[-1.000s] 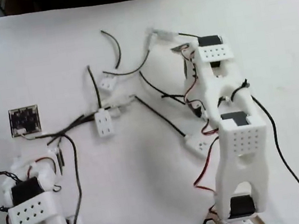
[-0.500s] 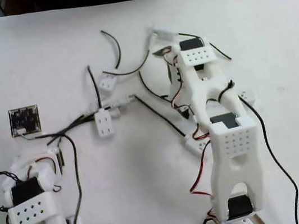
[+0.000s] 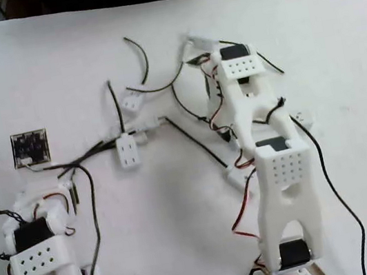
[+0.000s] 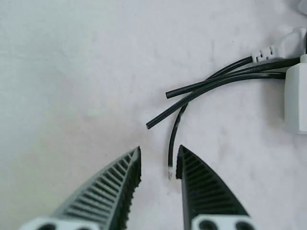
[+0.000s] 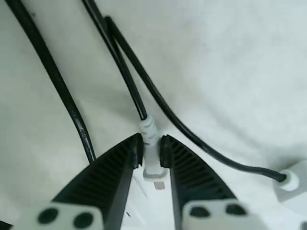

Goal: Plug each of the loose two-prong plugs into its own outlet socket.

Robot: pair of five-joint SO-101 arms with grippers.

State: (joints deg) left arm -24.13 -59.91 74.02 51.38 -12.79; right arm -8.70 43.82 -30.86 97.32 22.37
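Right claw point(image 5: 150, 146) clamps white plug point(image 5: 152, 170); we hold firm, lift clear of black cables point(image 5: 62, 96), keep level. Left claw point(image 4: 158, 158) parted, empty.

No readable text, label, number or sign can be made out on anything lying on the worktop point(image 3: 33, 70).

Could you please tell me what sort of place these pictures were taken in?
Most likely a robotics lab bench, though little of the room shows. Two white robot arms with bare wiring stand at a white table strewn with black cords, a plug and a white socket.
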